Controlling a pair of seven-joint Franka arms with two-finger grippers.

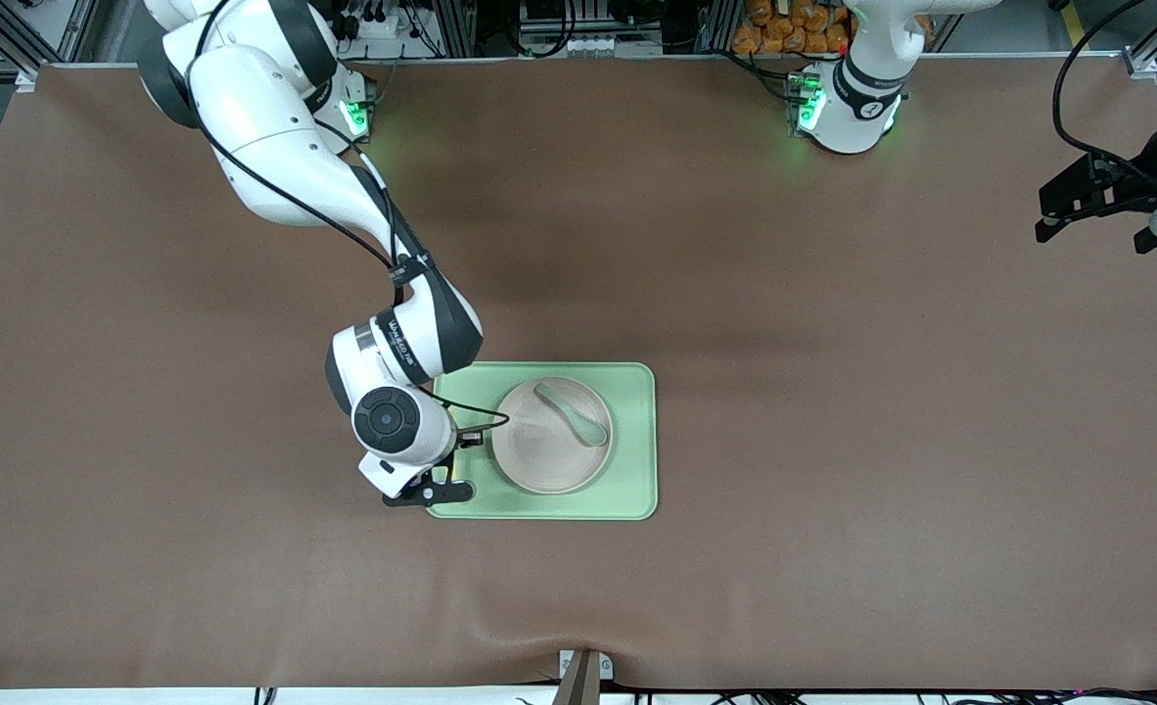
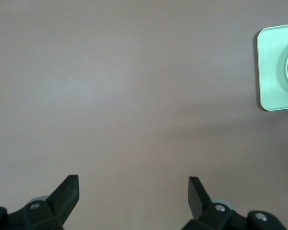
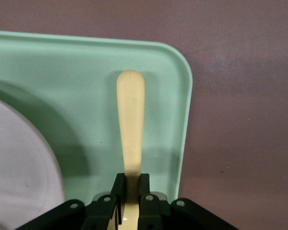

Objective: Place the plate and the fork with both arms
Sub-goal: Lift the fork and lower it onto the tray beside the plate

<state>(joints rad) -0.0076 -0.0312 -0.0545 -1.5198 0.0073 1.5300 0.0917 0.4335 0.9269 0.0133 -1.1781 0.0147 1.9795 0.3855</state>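
Right gripper (image 3: 129, 199) clamped on fork (image 3: 130, 124) over the tray (image 1: 637, 441) beside plate (image 1: 549, 455); left gripper (image 2: 133, 191) waited with fingers apart, well away from the tray.

A brown-covered worktop (image 1: 833, 392) fills the scene under soft, even light. Along its upper edge stand aluminium frame rails (image 1: 40, 29), tangled black cables (image 1: 539, 29) and a stack of orange packets (image 1: 794, 24).

The fork (image 3: 130, 134) had its tines hidden under the right pincer (image 3: 129, 191); in the front view the right arm's wrist covered most of the fork
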